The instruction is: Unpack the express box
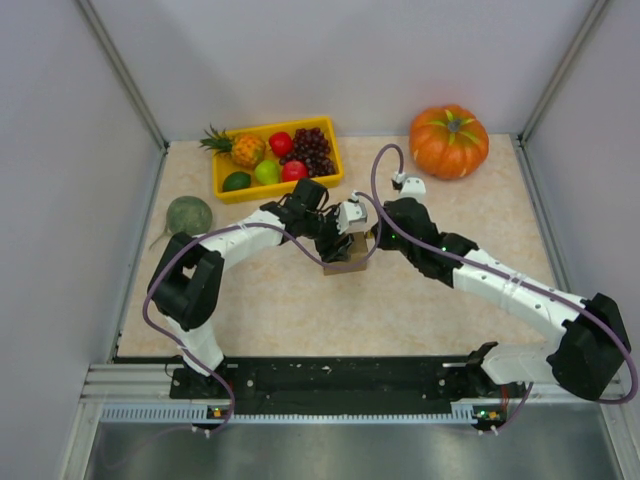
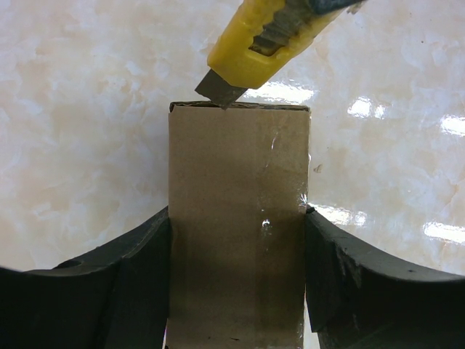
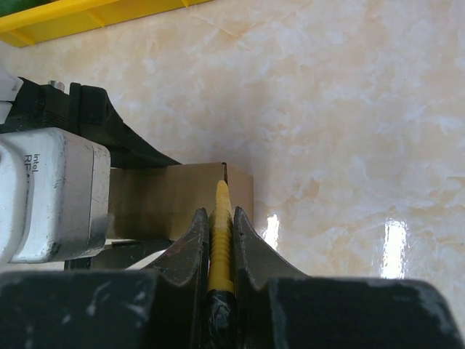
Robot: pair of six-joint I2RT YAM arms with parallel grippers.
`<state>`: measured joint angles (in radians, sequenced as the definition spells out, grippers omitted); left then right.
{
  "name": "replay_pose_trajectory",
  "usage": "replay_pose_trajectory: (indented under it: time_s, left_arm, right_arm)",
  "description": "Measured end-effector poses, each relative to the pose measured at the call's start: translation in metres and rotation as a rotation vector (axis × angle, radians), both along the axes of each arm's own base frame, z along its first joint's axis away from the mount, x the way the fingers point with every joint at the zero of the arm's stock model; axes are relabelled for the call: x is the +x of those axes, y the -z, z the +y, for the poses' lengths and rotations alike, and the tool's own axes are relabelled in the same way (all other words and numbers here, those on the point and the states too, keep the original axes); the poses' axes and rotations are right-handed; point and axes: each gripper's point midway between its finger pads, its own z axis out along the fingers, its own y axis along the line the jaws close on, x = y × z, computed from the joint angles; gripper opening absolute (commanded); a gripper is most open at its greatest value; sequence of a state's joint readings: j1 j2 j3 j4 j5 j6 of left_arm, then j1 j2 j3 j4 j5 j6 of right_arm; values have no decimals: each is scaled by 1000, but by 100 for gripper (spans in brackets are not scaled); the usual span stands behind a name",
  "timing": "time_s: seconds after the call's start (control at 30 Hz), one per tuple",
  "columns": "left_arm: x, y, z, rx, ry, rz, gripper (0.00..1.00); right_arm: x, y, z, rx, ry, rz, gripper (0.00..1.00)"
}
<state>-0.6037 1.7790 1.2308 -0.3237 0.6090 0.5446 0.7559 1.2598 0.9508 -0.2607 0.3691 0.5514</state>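
Where the two arms meet at the middle of the counter (image 1: 450,310), the express box (image 2: 236,182) stands just on the near side of the yellow fruit tray (image 1: 222,186), well apart from the pumpkin (image 1: 449,141) at the far right and the green melon (image 1: 189,215) at the left. Left hand (image 2: 236,240): jaws spread wide and pinching the box, one black finger pressed against each side, brown cardboard filling the gap between them. Right hand (image 3: 220,222): fingers pressed together on a yellow utility knife (image 2: 269,40), the handle clamped between them and pointing away from the wrist toward the box. The short grey blade is extended, and its tip touches the box's far edge near the left corner (as seen from the left wrist). The box's visible face is plain and unbroken, with a few small scuffs. Whether the blade has entered the cardboard cannot be determined. The counter surface is glossy, beige-marbled, with light reflections beside the box.
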Motion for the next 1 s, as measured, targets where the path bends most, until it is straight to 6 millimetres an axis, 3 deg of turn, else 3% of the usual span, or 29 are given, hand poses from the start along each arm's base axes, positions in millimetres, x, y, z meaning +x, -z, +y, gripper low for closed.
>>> replay_pose_trajectory:
  time_s: [1.0]
  left_arm:
    - [-7,1,-8,21,31,32,17]
  right_arm:
    - [-23,4,-14,46,-37,-15,0]
